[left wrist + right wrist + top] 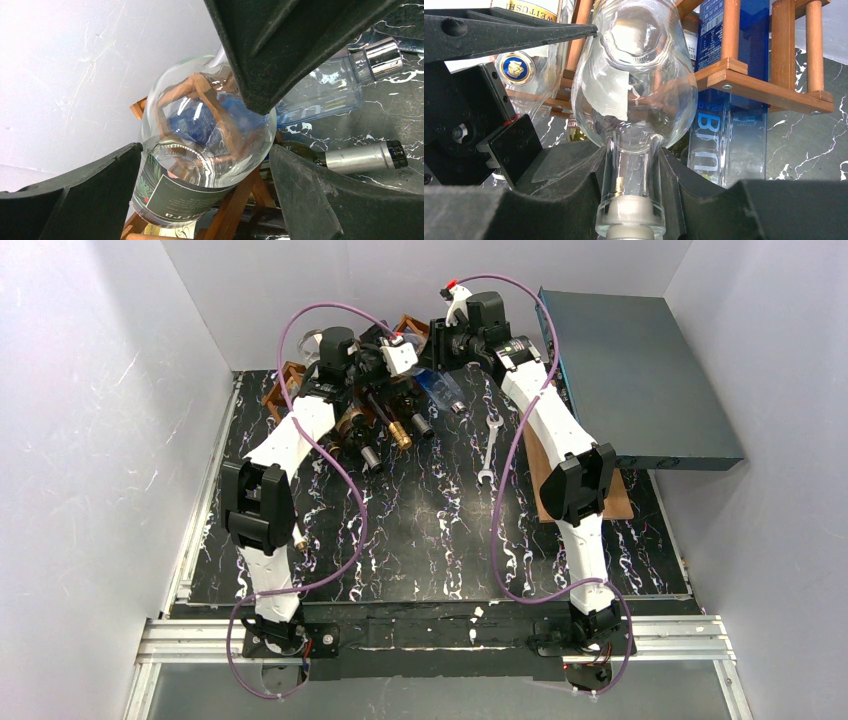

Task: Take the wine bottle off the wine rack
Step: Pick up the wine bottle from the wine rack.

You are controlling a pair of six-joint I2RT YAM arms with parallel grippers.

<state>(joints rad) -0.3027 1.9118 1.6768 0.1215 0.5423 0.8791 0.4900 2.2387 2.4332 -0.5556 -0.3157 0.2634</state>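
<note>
Bright, diffuse light fills the top view. The black desk (440, 540) gives a soft sheen, and shadows are faint. White glare streaks the wine bottle (634, 90) in both wrist views. Below it the right gripper (631, 200) is dark and blurred. Left of the bottle, the left wrist view's wall (75, 75) is washed out.

The right claw (631, 175) is closed on the neck of a clear glass wine bottle (634, 90), and a black finger (524, 32) from the other arm touches its body. Just behind stands the reddish-brown wooden lattice rack (764, 85) with a tall blue glass bottle (719, 145) in it — black white-veined marble worktop (809, 150) to the right.
</note>
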